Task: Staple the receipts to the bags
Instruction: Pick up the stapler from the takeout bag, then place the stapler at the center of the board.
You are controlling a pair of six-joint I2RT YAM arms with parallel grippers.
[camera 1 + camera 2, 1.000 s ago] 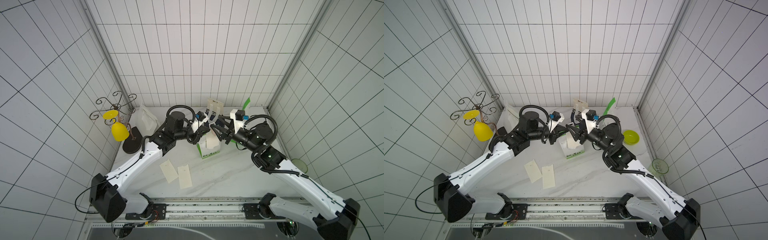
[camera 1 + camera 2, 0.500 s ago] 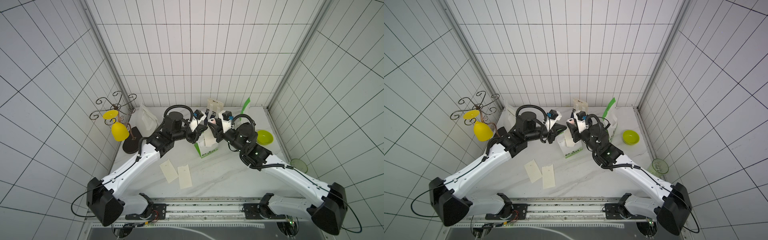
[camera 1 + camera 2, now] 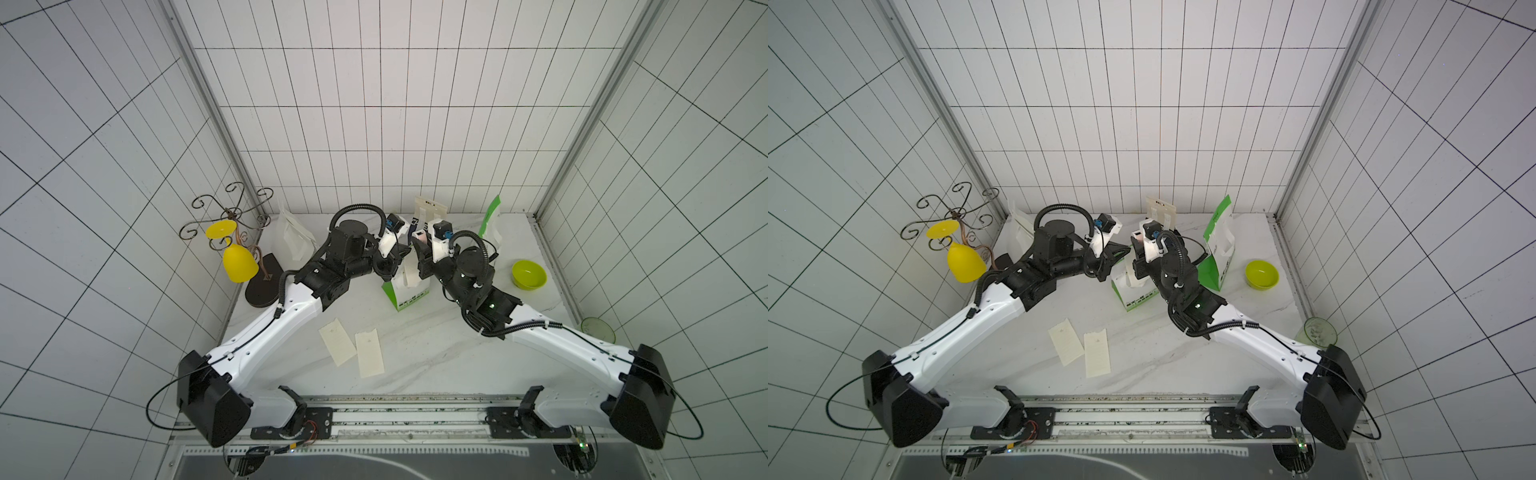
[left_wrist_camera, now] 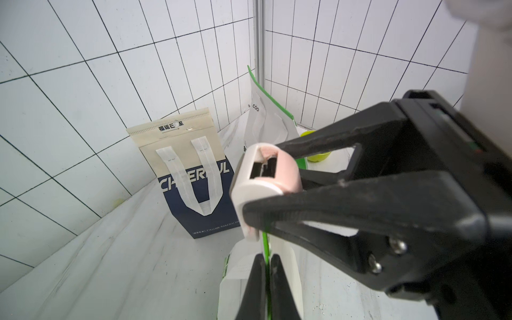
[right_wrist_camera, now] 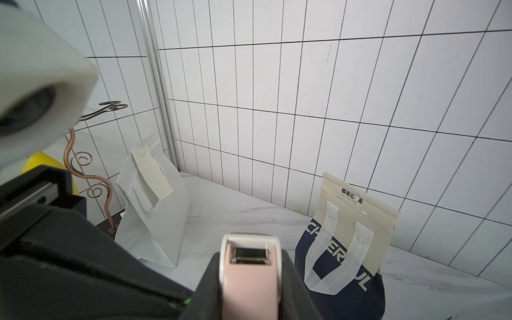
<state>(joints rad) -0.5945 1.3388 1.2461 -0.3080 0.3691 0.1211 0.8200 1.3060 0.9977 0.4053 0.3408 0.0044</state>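
Note:
A white-and-green bag (image 3: 411,293) stands mid-table. My left gripper (image 4: 264,261) is shut on its green top edge, seen in a top view as the left gripper (image 3: 392,266). My right gripper (image 5: 250,273) is shut on a pink-and-white stapler (image 5: 250,279), and the stapler (image 4: 263,177) hangs right over that same edge. Two loose receipts (image 3: 337,341) (image 3: 370,352) lie flat near the front. A receipt (image 5: 151,171) hangs on the plain white bag (image 5: 155,221). The navy bag (image 4: 199,194) and another white-and-green bag (image 3: 1219,245) stand at the back.
A lime bowl (image 3: 528,274) sits at the right and a clear green cup (image 3: 597,330) at the table's right edge. At the back left stands a wire stand (image 3: 226,216) with a yellow cup (image 3: 239,264) hung on it. Tiled walls close three sides.
My right arm has swung in from the right to the middle bag's top with the stapler, and its jaws have narrowed on it. The left gripper has kept its hold on the bag.

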